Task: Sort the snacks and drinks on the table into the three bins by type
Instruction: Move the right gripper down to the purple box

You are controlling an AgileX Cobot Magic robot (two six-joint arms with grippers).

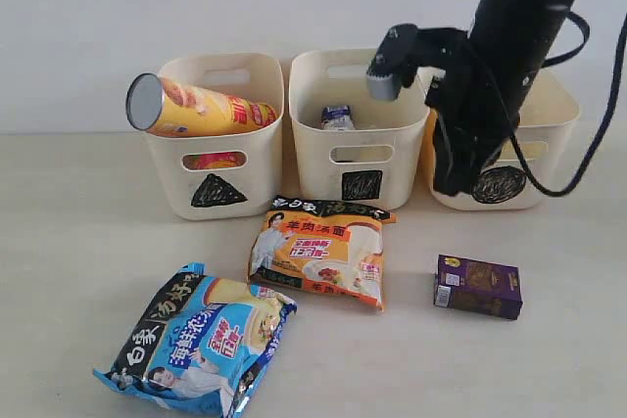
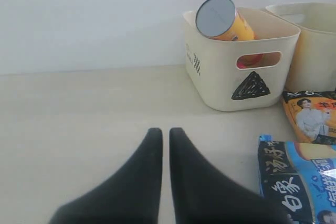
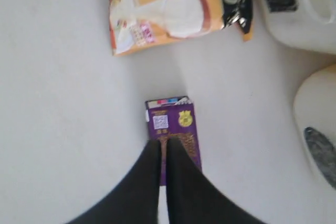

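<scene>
The small purple box (image 1: 478,286) lies on the table (image 1: 78,242) at the front right. My right gripper (image 3: 163,142) hangs shut and empty above it, fingertips over the box (image 3: 176,121); its arm (image 1: 490,75) stands in front of the circle bin (image 1: 554,144). An orange-white noodle bag (image 1: 323,252) and a blue-white noodle bag (image 1: 201,340) lie in front of the bins. A yellow chip tube (image 1: 196,110) leans out of the triangle bin (image 1: 176,173), with a pink one (image 1: 216,159) seen through its slot. A blue-white carton (image 1: 338,117) sits in the square bin (image 1: 309,159). My left gripper (image 2: 165,132) is shut and empty, high over bare table.
The three bins stand side by side along the back, close to a pale wall (image 1: 98,26). In the left wrist view the blue-white bag (image 2: 302,182) lies to the right of my left fingers, and the triangle bin (image 2: 220,77) is further off.
</scene>
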